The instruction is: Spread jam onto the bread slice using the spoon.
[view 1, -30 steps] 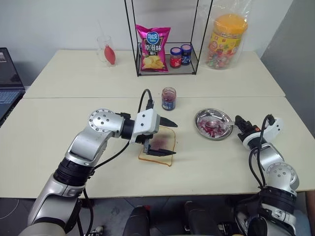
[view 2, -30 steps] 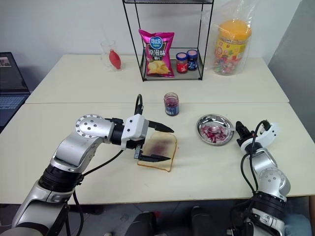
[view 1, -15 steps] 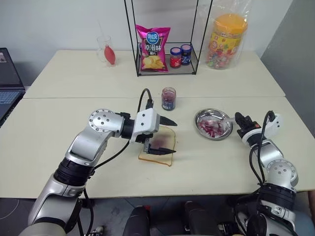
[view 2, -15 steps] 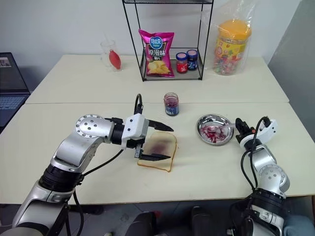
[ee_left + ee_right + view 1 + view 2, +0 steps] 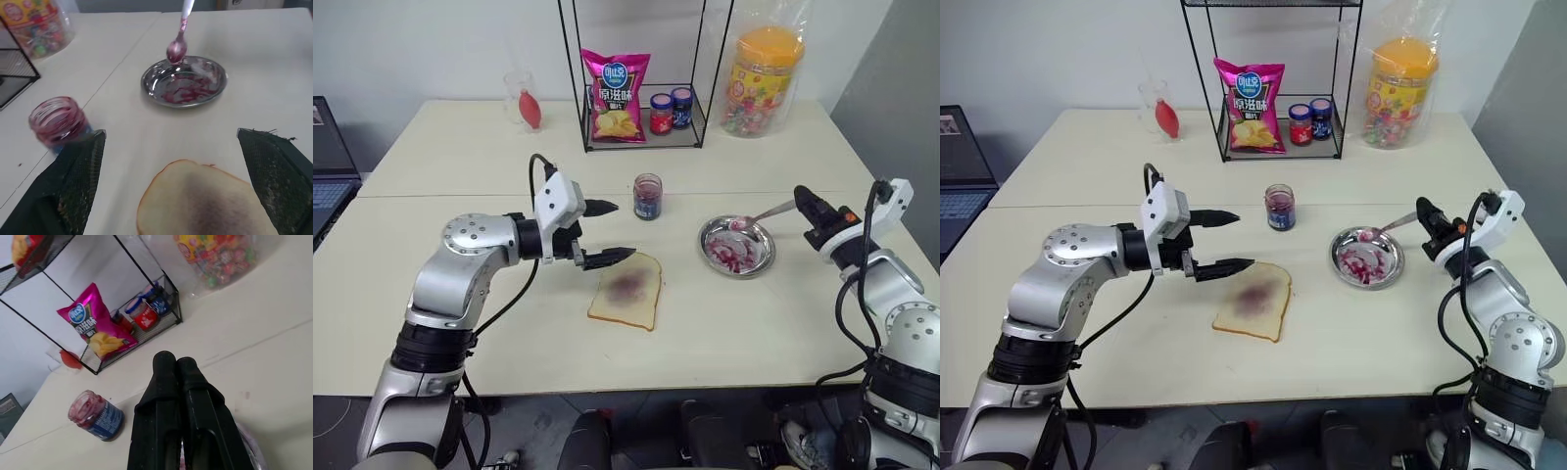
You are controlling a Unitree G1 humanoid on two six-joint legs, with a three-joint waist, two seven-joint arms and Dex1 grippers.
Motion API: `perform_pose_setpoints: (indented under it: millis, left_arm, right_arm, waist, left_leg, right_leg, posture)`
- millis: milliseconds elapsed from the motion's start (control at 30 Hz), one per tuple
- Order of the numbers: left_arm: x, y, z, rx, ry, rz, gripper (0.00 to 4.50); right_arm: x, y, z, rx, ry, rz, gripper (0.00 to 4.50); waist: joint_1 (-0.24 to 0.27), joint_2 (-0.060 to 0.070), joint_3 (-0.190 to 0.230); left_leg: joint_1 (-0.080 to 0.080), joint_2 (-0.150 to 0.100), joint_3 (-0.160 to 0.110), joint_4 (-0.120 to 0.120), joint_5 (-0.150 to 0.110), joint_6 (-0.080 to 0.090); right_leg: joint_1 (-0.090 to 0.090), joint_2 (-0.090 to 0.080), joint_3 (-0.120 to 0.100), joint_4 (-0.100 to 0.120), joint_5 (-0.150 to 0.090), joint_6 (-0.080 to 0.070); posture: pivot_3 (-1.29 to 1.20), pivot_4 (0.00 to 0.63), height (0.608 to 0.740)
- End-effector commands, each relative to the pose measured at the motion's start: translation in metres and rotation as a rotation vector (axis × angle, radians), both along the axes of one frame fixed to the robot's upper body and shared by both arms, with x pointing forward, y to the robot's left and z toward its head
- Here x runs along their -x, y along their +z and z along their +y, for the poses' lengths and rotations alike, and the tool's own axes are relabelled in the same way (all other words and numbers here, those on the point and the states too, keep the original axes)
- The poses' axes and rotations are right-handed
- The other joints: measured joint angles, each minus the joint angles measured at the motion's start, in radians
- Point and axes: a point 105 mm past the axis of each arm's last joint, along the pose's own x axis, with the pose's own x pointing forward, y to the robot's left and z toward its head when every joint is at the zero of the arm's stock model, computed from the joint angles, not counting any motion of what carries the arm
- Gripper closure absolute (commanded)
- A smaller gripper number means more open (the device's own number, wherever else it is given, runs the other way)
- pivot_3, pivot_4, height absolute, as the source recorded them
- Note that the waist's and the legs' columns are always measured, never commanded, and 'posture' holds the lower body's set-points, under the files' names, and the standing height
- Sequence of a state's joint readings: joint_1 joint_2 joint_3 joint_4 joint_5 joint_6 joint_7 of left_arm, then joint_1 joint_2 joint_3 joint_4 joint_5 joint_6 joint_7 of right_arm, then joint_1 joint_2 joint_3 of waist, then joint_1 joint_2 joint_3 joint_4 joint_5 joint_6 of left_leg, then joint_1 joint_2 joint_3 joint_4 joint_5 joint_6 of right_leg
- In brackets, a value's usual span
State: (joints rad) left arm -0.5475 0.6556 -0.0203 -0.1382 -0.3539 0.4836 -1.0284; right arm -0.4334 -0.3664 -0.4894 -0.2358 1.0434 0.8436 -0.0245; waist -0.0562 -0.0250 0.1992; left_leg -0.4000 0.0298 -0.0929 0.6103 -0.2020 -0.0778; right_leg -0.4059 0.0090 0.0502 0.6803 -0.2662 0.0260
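Open tabletop (image 5: 491, 329) lies in front of the bread (image 5: 626, 291) and to its left. The jam jar (image 5: 648, 196) stands just behind it, the steel dish (image 5: 736, 248) beside it on the right. A wire rack (image 5: 644, 117) blocks the far table.

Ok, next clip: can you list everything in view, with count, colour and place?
bread slice: one, white with tan crust and a purplish stain, front table, middle.
jam jar: one, clear glass, dark red-purple jam, open, behind the bread.
steel dish: one, silver, jam-smeared, right of the bread.
spoon: one, silver, bowl red, over the dish.
wire rack: one, black, back table.
chip bag: one, pink, in the rack.
lidded jars: three, red and blue labels, in the rack.
candy tub: one, orange-lidded, back right.
glass: one, clear, something red inside, back left.
laptop: one, dark, far left.
left gripper: fingers open, beside the bread.
right gripper: shut on the spoon.
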Motion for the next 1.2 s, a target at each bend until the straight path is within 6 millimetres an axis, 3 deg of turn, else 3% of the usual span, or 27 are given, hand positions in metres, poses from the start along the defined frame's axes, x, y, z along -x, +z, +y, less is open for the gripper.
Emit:
perform_pose_setpoints:
  millis: [33, 133, 200, 267, 500, 1200]
  left_arm:
    - [-0.004, 0.019, 0.020, 0.054, 0.113, -0.058, 0.00]
    - [-0.007, 0.018, 0.033, 0.055, 0.187, -0.062, 0.00]
    - [-0.004, 0.018, 0.042, 0.087, 0.245, -0.054, 0.00]
    - [-0.001, 0.017, 0.047, 0.105, 0.275, -0.044, 0.00]
    - [0.011, 0.011, 0.047, 0.098, 0.279, -0.011, 0.00]
    - [0.006, 0.014, 0.043, 0.108, 0.279, -0.007, 0.00]
  right_arm:
    - [0.002, 0.051, 0.027, 0.050, 0.099, -0.147, 4.48]
    - [-0.008, 0.071, 0.055, 0.096, 0.183, -0.183, 4.48]
    - [-0.024, 0.090, 0.088, 0.135, 0.255, -0.229, 4.48]
    - [-0.036, 0.101, 0.109, 0.153, 0.293, -0.253, 4.48]
    - [-0.073, 0.111, 0.153, 0.386, 0.360, -0.348, 4.48]
    - [-0.103, 0.058, 0.187, 0.785, 0.406, -0.404, 4.48]
  waist:
    - [-0.001, 0.001, 0.001]
    - [-0.007, 0.002, 0.001]
    - [-0.012, 0.002, 0.001]
    - [-0.022, 0.002, 0.001]
    - [-0.001, 0.001, 0.001]
    - [-0.002, 0.001, 0.001]
  left_leg:
    - [0.000, 0.000, 0.000, 0.000, 0.000, 0.000]
    - [0.000, 0.000, 0.001, 0.000, 0.000, 0.000]
    - [0.000, 0.001, 0.003, -0.001, 0.000, 0.000]
    - [0.001, 0.001, 0.004, -0.001, 0.000, 0.000]
    - [-0.002, 0.001, 0.007, -0.001, 0.000, 0.000]
    - [-0.001, 0.001, 0.010, -0.001, 0.000, 0.000]
  right_leg:
    - [0.000, 0.000, 0.000, 0.000, 0.000, 0.000]
    - [-0.001, 0.000, 0.001, 0.000, 0.000, 0.000]
    - [-0.002, 0.000, 0.002, 0.001, 0.000, 0.000]
    - [-0.002, 0.001, 0.004, 0.001, 0.000, 0.000]
    - [-0.004, 0.001, 0.006, -0.002, 0.001, 0.001]
    - [-0.006, 0.001, 0.010, 0.000, 0.001, 0.001]
  posture:
    - [0.00, 0.150, 0.740]
    - [0.00, 0.150, 0.740]
    - [0.00, 0.150, 0.740]
    - [0.00, 0.150, 0.740]
    - [0.00, 0.150, 0.740]
    - [0.00, 0.150, 0.740]
